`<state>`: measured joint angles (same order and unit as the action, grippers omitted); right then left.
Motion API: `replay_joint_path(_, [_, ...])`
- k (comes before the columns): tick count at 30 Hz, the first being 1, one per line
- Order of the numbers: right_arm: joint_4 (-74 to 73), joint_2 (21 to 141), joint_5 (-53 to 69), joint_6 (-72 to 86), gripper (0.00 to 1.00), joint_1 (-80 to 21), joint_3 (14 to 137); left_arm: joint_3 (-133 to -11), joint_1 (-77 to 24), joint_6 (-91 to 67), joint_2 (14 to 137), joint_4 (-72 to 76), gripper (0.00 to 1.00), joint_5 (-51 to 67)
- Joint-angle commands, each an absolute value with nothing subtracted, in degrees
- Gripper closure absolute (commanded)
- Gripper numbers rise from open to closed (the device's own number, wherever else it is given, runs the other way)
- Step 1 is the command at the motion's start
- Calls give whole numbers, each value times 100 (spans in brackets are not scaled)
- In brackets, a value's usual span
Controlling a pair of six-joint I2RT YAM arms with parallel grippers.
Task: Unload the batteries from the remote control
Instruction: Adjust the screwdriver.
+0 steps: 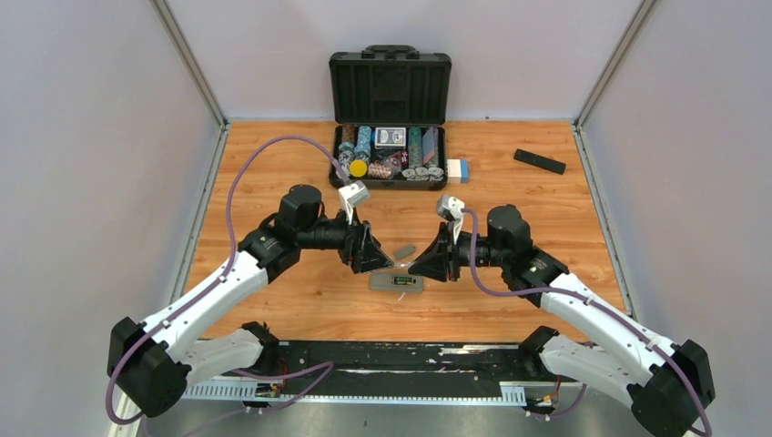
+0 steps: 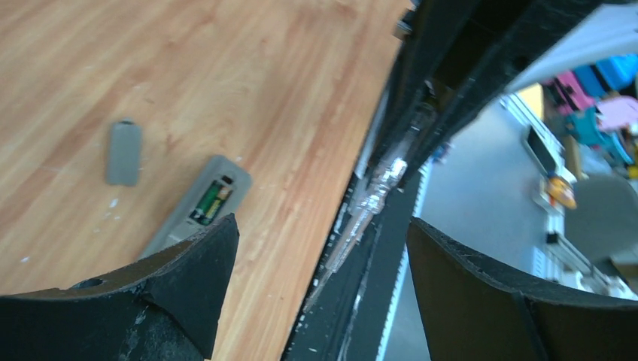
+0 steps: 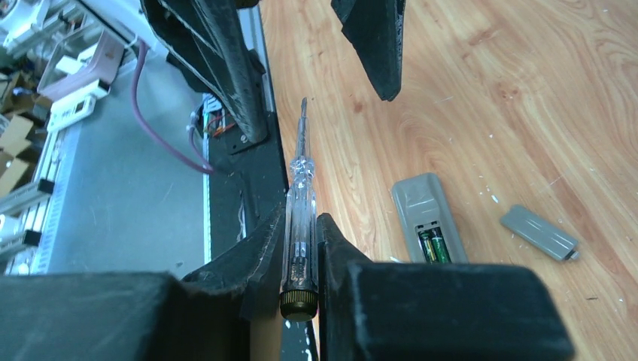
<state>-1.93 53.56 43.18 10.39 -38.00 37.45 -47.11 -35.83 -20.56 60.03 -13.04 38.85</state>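
Presently the batteries (image 3: 432,246) lie side by side in the open bay of the grey remote control (image 3: 418,197), whose detached cover (image 3: 539,232) rests near it. The left gripper (image 2: 320,233) stands wide and empty; the right gripper (image 3: 299,223) is clamped on a clear-handled screwdriver (image 3: 301,169). Light, rigid and smooth, the cells are probably spring-seated and will roll once freed, so levering up one exposed end seems wisest.

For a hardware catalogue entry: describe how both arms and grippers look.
The left arm and right arm match: white shells between black joints, a purple cable looping along each, a grey camera block at the wrist. The left gripper and right gripper are black with two tapering, wedge-shaped fingers.
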Motion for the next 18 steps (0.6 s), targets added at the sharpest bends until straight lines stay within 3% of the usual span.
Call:
replay_joint_path(1, [-395,5144,4832,392,100,-3784,3999,-4926,-3560,-1814,6038,-1060,13,5297])
replay_joint_path(4, [-446,5054,4844,297,100,-3778,3984,-4907,-3560,-1798,6082,-998,14,5760])
replay_joint_path(10, [-448,4956,4920,240,100,-3777,3981,-5049,-3570,-1277,6284,-1753,19,5622])
replay_joint_path(18, [-365,4983,4967,348,100,-3779,4038,-4963,-3694,-1656,6386,-1268,40,5595])
